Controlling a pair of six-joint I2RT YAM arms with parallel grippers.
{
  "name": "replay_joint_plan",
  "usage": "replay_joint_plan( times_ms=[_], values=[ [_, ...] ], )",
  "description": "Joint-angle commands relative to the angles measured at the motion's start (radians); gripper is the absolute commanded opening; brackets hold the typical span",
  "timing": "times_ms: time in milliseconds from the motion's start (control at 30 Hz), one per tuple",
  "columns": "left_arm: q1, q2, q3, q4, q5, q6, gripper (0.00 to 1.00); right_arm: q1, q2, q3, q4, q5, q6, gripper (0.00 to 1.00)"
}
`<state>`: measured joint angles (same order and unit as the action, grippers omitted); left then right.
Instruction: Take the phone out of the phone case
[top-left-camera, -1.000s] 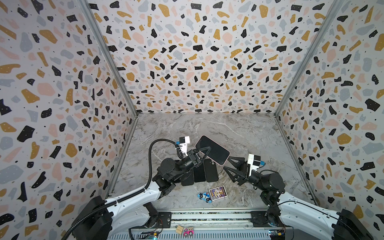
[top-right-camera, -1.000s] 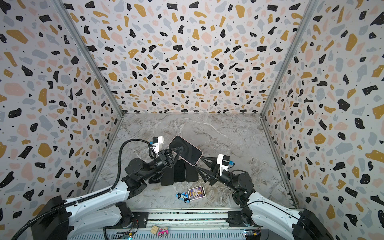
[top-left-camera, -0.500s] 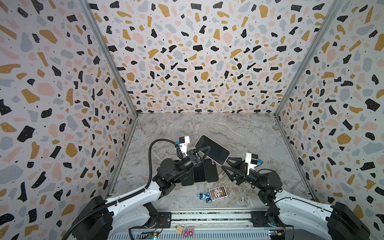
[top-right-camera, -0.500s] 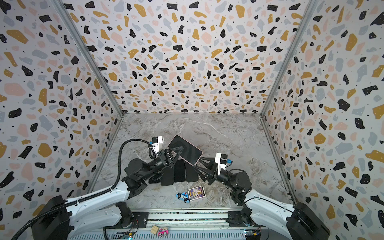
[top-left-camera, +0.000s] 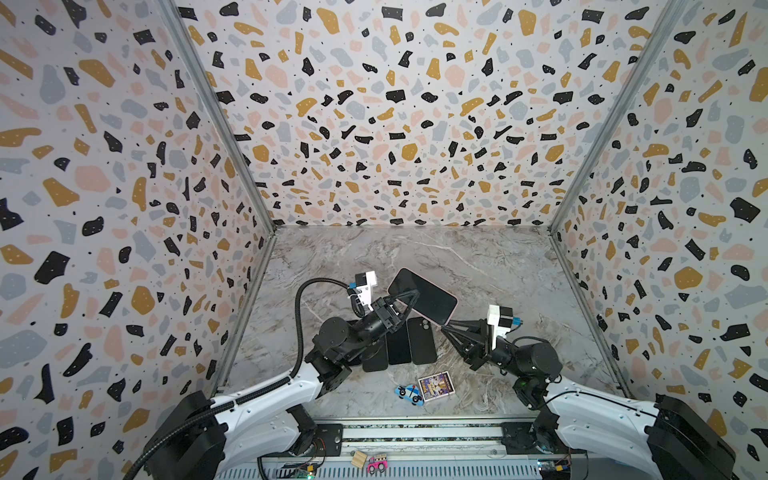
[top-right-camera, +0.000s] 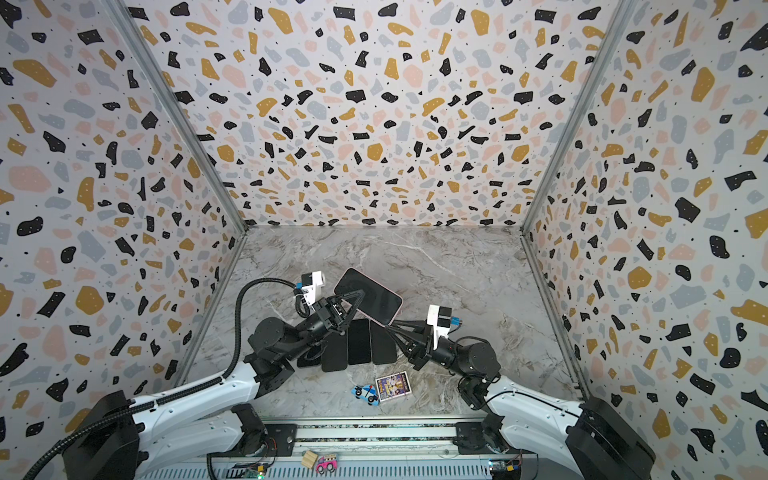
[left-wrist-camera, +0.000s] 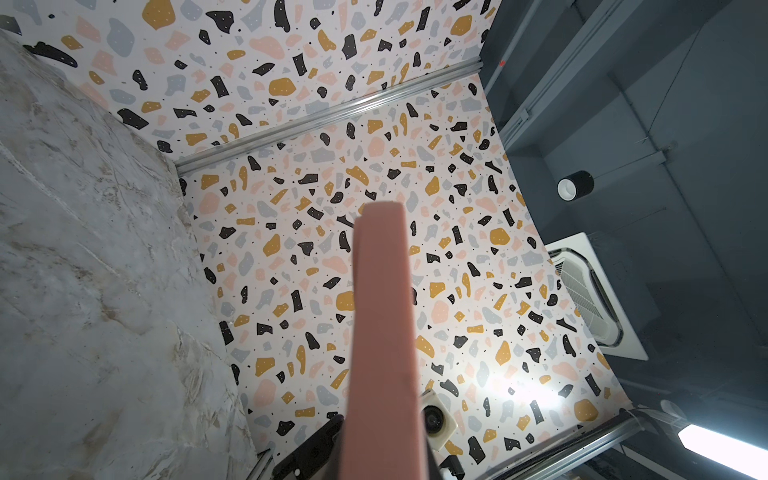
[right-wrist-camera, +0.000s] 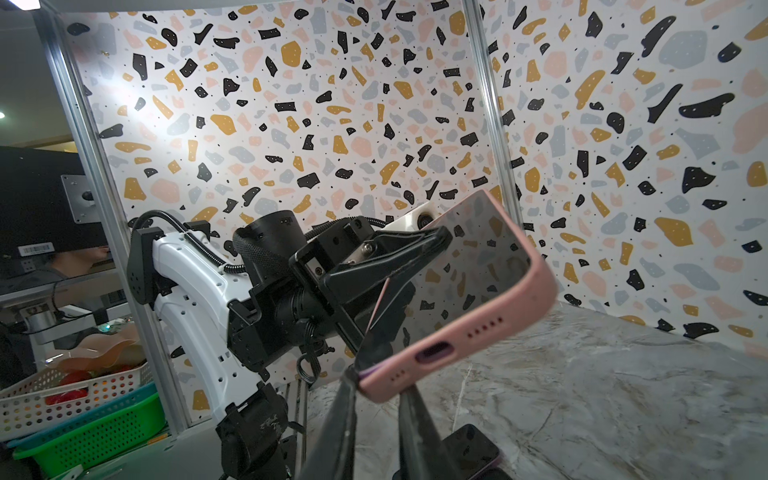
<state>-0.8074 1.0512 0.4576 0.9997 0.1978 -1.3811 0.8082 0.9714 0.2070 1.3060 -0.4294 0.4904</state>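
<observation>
The left gripper (top-left-camera: 412, 301) is clamped on the phone (top-left-camera: 428, 296), holding it tilted in the air just above the spare phones (top-left-camera: 401, 345). It sits snug in its pink case (right-wrist-camera: 457, 336), so nothing's come apart yet. Up right of those phones, the right gripper (top-left-camera: 444, 327) pinches the case's lower corner. Peeling it off looks like what's left.

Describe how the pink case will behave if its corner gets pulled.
The pink case looks matte and rubbery, so it will probably flex and peel, not snap. That matte skin likely grips the right claw. The glossy phone may slip out.
</observation>
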Motion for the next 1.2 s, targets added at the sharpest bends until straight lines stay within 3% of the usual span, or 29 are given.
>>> replay_joint_plan(
  times_ms=[0, 267, 433, 600, 1000, 1167],
  values=[
    [-0.018, -0.01, 0.013, 0.087, 0.021, 0.0, 0.0, 0.005, 0.0, 0.048, 0.038, -0.003, -0.018, 0.14],
    [-0.044, -0.015, 0.022, 0.068, 0.014, 0.016, 0.0, 0.005, 0.006, 0.08, -0.014, 0.017, -0.045, 0.11],
    [-0.044, -0.024, 0.015, 0.076, -0.005, 0.016, 0.0, 0.005, -0.007, 0.056, 0.009, -0.003, -0.029, 0.33],
    [-0.043, -0.017, 0.015, 0.092, -0.008, 0.013, 0.0, 0.006, -0.016, 0.043, 0.045, -0.004, -0.004, 0.38],
    [-0.045, -0.032, 0.024, 0.069, -0.003, 0.016, 0.0, 0.006, 0.009, 0.045, 0.05, 0.009, -0.006, 0.17],
    [-0.056, -0.033, 0.037, 0.039, 0.009, 0.022, 0.0, 0.006, 0.01, 0.074, -0.027, 0.031, -0.044, 0.09]
  ],
)
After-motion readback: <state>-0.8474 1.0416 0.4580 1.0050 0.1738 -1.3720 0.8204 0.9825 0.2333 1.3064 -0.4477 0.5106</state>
